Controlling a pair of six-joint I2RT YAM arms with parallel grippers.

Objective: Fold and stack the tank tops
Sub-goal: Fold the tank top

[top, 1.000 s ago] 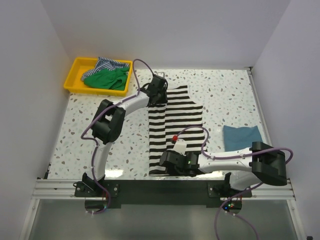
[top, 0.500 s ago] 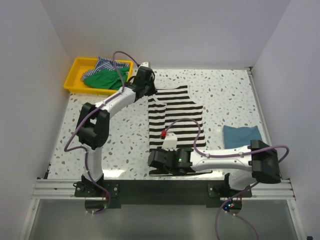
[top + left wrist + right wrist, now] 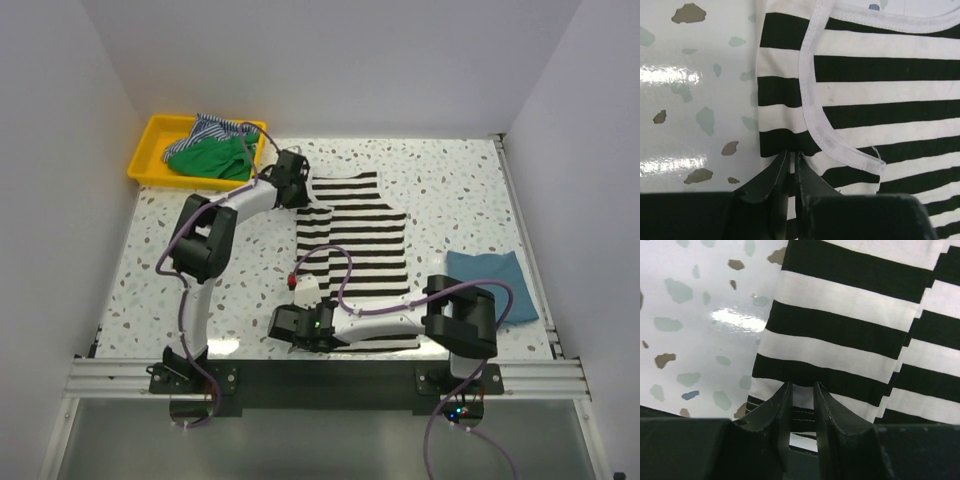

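Observation:
The black-and-white striped tank top (image 3: 355, 240) lies flat in the middle of the table, neck at the far end. My left gripper (image 3: 290, 190) sits at its far left shoulder strap. In the left wrist view the jaws (image 3: 792, 157) are nearly together, pinching the strap's edge of the striped top (image 3: 880, 90). My right gripper (image 3: 283, 325) is at the near left hem corner. Its fingers (image 3: 802, 390) are part open, with the edge of the striped cloth (image 3: 850, 325) between them. A folded teal-blue tank top (image 3: 490, 280) rests at the right.
A yellow tray (image 3: 145, 155) stands at the far left corner. It holds a crumpled green top (image 3: 210, 158) and a finely blue-striped top (image 3: 215, 128). White walls close in the table on the left, back and right. The right arm lies along the near edge.
My right gripper slid left along the hem to the near left corner. My left gripper shifted a little to the left at the strap. Only the left jaws narrowed onto cloth.

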